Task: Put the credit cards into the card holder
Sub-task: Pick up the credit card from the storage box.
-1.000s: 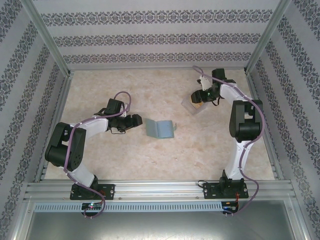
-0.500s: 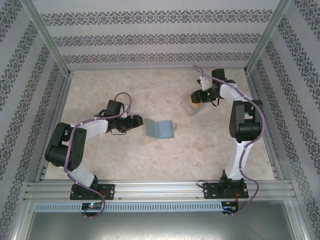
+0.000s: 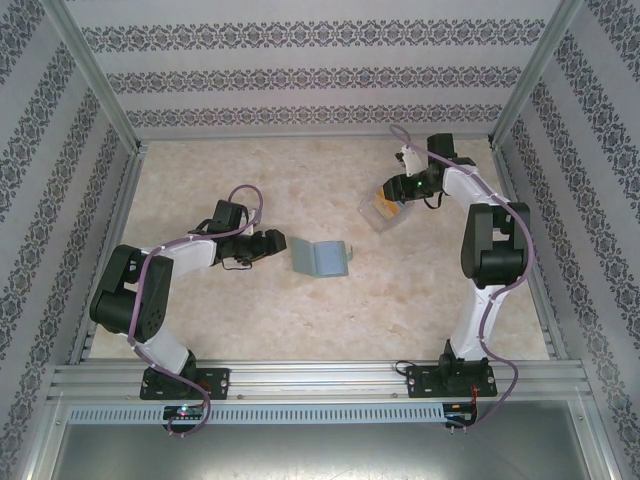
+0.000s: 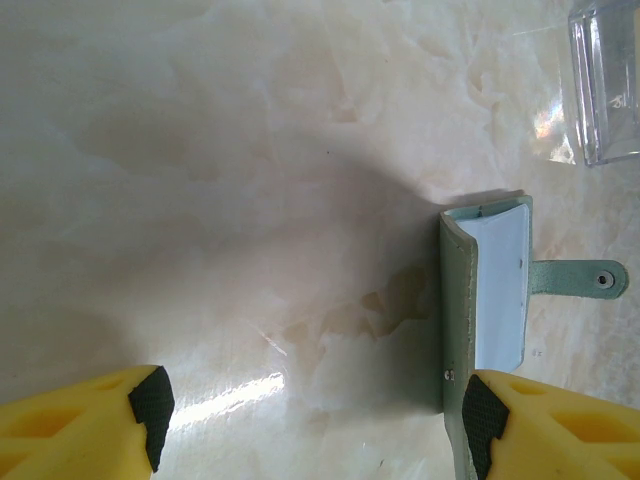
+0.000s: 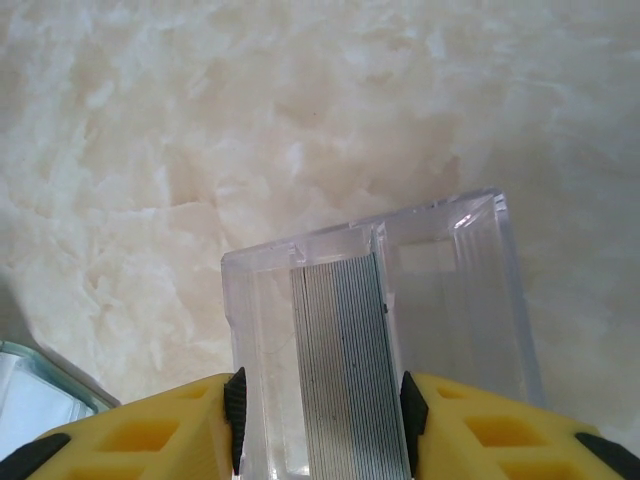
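The card holder lies open on the table, grey-green outside and pale blue inside, its snap tab pointing right. My left gripper is just left of it, open; its right finger overlaps the holder's near edge. The credit cards stand as a grey-blue stack in a clear plastic case, with an orange one showing from above. My right gripper straddles the stack, its right pad close beside the cards. Whether it grips is unclear.
The clear case sits back right, and its corner shows in the left wrist view. Patterned walls and metal posts fence in the marble table. A rail runs along the near edge.
My right gripper's jaws have narrowed around the stack, and the gripper has risen slightly. The left arm and the card holder have stayed put.
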You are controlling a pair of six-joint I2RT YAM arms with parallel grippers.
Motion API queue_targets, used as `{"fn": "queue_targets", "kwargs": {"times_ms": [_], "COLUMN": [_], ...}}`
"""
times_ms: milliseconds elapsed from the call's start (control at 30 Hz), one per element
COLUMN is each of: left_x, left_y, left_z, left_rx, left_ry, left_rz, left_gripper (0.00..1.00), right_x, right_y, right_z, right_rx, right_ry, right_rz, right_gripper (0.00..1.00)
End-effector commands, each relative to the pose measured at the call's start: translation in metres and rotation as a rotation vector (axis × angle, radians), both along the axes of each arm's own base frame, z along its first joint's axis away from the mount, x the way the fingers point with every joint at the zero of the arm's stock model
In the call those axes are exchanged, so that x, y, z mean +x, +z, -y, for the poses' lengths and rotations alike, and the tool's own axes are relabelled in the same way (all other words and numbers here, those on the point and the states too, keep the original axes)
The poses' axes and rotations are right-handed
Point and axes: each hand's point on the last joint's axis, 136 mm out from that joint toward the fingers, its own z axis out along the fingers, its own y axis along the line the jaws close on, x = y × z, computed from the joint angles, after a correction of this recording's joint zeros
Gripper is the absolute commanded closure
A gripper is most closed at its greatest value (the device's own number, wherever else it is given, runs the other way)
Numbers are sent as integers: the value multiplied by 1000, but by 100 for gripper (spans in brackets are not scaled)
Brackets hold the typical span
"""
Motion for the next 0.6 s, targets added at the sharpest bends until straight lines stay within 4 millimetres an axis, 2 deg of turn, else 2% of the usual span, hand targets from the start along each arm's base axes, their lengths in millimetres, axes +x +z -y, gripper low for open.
{"fn": "queue_targets", "kwargs": {"times_ms": [0,200,433,567], "left_x": [-2,-2,-5,-6], "left_y": [5,6,6,6], "left_z": [5,5,5,4], "left_rx": [-12,-9,-12,-7], "left_ry": [-18,-19,-20,-17], "left_rz": [14,13,8,7], "left_gripper": [22,22,22,22], "right_x": [-1,-3,-4,-5], "right_y": [18,13,9,6], "right_z": [-3,-1,2,5], "right_rx": [45,42,27,-1], "right_ry": [15,10,5,-4], "right_rz": [30,11,-1,-9], "right_gripper": [53,59,80,85]}}
